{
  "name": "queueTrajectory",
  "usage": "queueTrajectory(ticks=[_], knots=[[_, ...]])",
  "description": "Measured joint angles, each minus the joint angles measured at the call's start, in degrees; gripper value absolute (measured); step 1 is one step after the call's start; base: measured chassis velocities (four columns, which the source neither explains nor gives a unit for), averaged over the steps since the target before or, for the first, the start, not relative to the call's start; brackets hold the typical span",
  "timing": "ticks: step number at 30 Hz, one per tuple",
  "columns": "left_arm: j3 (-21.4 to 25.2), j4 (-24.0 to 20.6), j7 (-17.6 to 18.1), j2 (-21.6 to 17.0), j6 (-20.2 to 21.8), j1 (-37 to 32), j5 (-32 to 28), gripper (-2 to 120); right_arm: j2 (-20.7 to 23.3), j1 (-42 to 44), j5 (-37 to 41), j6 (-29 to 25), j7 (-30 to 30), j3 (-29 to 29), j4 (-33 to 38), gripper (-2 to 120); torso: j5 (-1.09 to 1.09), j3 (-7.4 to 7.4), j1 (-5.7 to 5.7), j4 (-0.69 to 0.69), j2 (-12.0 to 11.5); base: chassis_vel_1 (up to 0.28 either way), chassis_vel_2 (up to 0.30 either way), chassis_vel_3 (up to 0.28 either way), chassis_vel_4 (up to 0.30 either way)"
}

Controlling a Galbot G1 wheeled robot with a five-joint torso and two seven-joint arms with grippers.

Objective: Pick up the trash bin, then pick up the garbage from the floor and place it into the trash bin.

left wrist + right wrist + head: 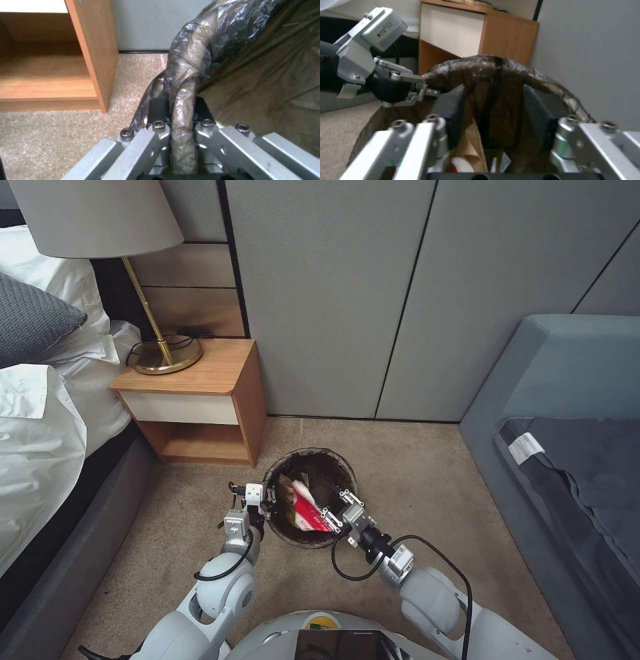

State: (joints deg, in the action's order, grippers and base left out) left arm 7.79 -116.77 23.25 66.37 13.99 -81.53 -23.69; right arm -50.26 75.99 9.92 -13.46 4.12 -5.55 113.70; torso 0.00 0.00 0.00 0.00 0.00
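Dark brown-black bag plastic folds over the rim of the trash bin (310, 497), which is held above the floor (413, 493) just off the nightstand's (200, 393) front corner, already holding a brown paper bag (288, 493) and a red-white carton (308, 510). The left tool (262, 505) is clamped on the bin's near-left rim, pads either side of the bagged lip in the left wrist view, likely to steady it as a held target. The right tool (331, 517) hangs over the near-right rim with its jaws partly open and nothing between them, apparently for a drop. Bare carpet lies to the right toward the grey sofa (553, 400); the nightstand crowds the left.
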Motion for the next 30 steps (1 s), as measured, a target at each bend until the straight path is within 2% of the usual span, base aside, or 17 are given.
queueTrajectory(ticks=[1, 4, 5, 9, 10, 13, 17, 19, 20, 22, 23, 26, 27, 30], knots=[[0.00, 0.00, 0.00, 0.00, 0.00, 0.00, 0.00, 2, 0.00, 0.00, 0.00, 0.00, 0.00, 0.00, 0.00, 45, 0.00, 0.00, 0.00, 0.00, 0.00, 0.000, 0.000, 0.000, 0.000], [-0.11, 0.04, 0.01, 0.09, 0.00, 0.01, 0.02, 2, -0.13, 0.17, -0.02, 0.19, 0.49, 0.20, 0.06, 64, 0.00, 0.00, 0.00, 0.00, 0.00, 0.000, 0.000, 0.000, 0.000], [-0.11, 0.04, 0.01, 0.09, 0.00, 0.01, 0.02, 2, -0.13, 0.17, -0.02, 0.19, 0.49, 0.20, 0.06, 64, 0.00, 0.00, 0.00, 0.00, 0.00, 0.000, 0.000, 0.000, 0.000], [-0.23, 0.06, 0.01, 0.19, 0.00, 0.12, 0.04, 2, -0.31, 0.29, -0.23, 0.28, 0.95, 0.45, 0.07, 81, 0.00, 0.00, 0.00, 0.00, 0.00, 0.000, 0.000, 0.000, 0.000], [-0.23, 0.06, 0.01, 0.19, 0.00, 0.12, 0.04, 2, -0.31, 0.29, -0.23, 0.28, 0.95, 0.45, 0.07, 81, 0.00, 0.00, 0.00, 0.00, 0.00, 0.000, 0.000, 0.000, 0.000], [-0.19, 0.11, 0.01, 0.21, 0.00, 0.14, 0.04, 2, -0.50, 0.46, -0.30, 0.27, 1.34, 0.93, 0.39, 95, 0.01, 0.00, 0.00, 0.00, 0.00, 0.000, 0.000, 0.000, 0.000], [-0.06, 0.15, 0.01, 0.23, -0.02, 0.03, 0.03, 2, -0.68, 1.10, 0.74, 0.27, 1.84, 3.37, 3.32, 100, 0.01, 0.00, 0.00, 0.01, 0.00, 0.000, 0.000, 0.000, 0.000], [0.27, 0.19, -0.06, 0.22, -0.11, -0.20, 0.03, 2, -0.98, 2.42, 2.98, 1.56, 5.33, 8.07, 7.67, 100, 0.00, 0.00, 0.00, 0.00, 0.00, 0.000, 0.000, 0.000, 0.000], [0.27, 0.19, -0.06, 0.22, -0.11, -0.20, 0.03, 2, -0.98, 2.42, 2.98, 1.56, 5.33, 8.07, 7.67, 100, 0.00, 0.00, 0.00, 0.00, 0.00, 0.000, 0.000, 0.000, 0.000], [0.71, 0.19, -0.17, 0.15, -0.37, -0.43, 0.13, 2, -1.97, 4.10, 4.35, 4.85, 11.37, 14.37, 11.33, 100, 0.00, 0.00, 0.00, 0.00, 0.00, 0.000, 0.000, 0.000, 0.000], [0.71, 0.19, -0.17, 0.15, -0.37, -0.43, 0.13, 2, -1.97, 4.10, 4.35, 4.85, 11.37, 14.37, 11.33, 100, 0.00, 0.00, 0.00, 0.00, 0.00, 0.000, 0.000, 0.000, 0.000], [1.23, 0.22, -0.21, 0.11, -0.80, -0.55, 1.31, 2, -4.63, 7.21, 5.94, 10.35, 17.94, 22.86, 14.33, 100, 0.00, 0.00, 0.00, 0.00, 0.00, 0.000, 0.000, 0.000, 0.000], [1.23, 0.22, -0.21, 0.11, -0.80, -0.55, 1.31, 2, -4.63, 7.21, 5.94, 10.35, 17.94, 22.86, 14.33, 100, 0.00, 0.00, 0.00, 0.00, 0.00, 0.000, 0.000, 0.000, 0.000], [1.79, 0.23, -0.16, 0.02, -1.05, -0.72, 1.92, 2, -6.92, 11.94, 4.85, 11.23, 19.45, 29.20, 15.37, 100, 0.00, 0.00, 0.00, 0.00, 0.00, 0.000, 0.000, 0.000, 0.000]])
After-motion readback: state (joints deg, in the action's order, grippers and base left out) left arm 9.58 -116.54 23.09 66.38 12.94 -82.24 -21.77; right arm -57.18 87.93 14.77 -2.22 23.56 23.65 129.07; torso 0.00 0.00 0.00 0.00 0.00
